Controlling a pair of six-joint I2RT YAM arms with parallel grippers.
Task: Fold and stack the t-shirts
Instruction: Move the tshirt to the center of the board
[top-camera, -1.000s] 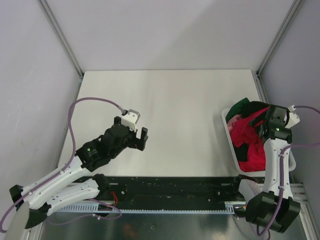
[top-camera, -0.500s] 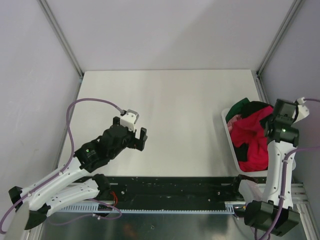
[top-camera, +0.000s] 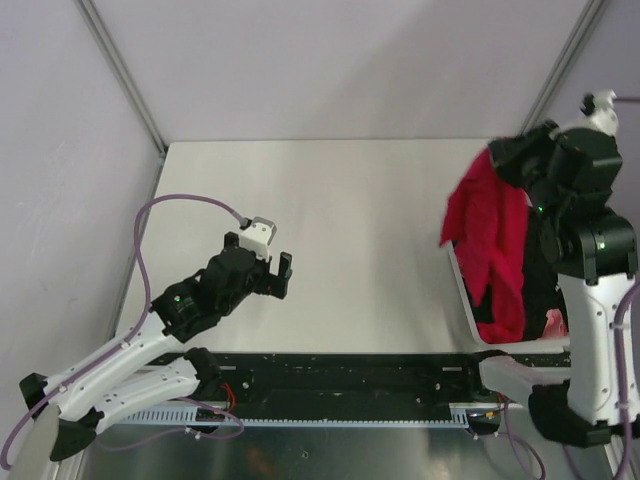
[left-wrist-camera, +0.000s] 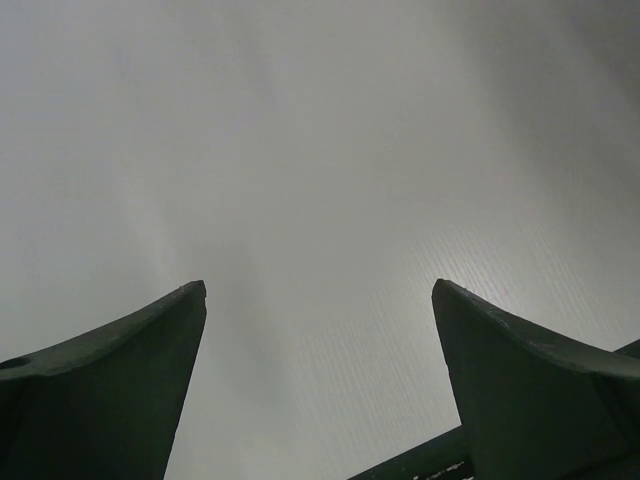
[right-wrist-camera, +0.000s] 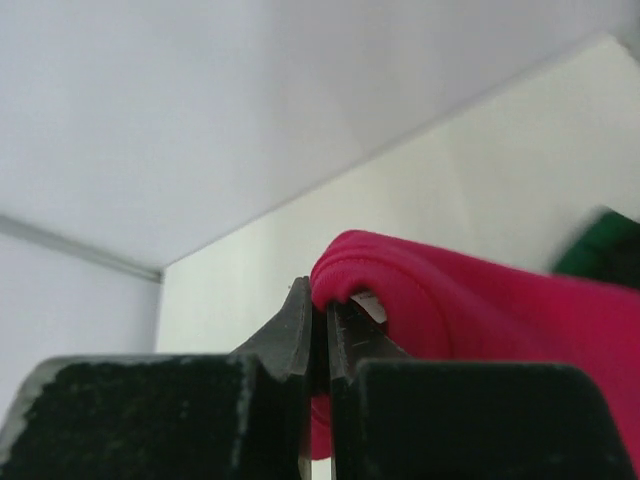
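A bright red t-shirt (top-camera: 495, 240) hangs in the air over the right side of the table, lifted out of the white tub (top-camera: 463, 292). My right gripper (top-camera: 500, 155) is shut on its neck edge. In the right wrist view the red t-shirt (right-wrist-camera: 480, 300) bunches over my right gripper (right-wrist-camera: 322, 305), with a small white label (right-wrist-camera: 370, 305) beside the closed jaws. Black cloth (top-camera: 545, 290) and a bit of pink cloth (top-camera: 552, 322) remain in the tub. My left gripper (top-camera: 277, 275) hovers open over the left half of the table, holding nothing; in the left wrist view my left gripper (left-wrist-camera: 320, 290) frames bare tabletop.
The tub sits at the table's right edge, close to the right arm's base. A purple cable (top-camera: 190, 200) loops above the left arm. Metal frame posts (top-camera: 120, 75) rise at the back corners. A dark rail (top-camera: 350, 375) runs along the near edge.
My right gripper shut on the red t-shirt in the tub, then rose and swung toward the back, pulling the shirt up so it hangs. The left arm stayed put.
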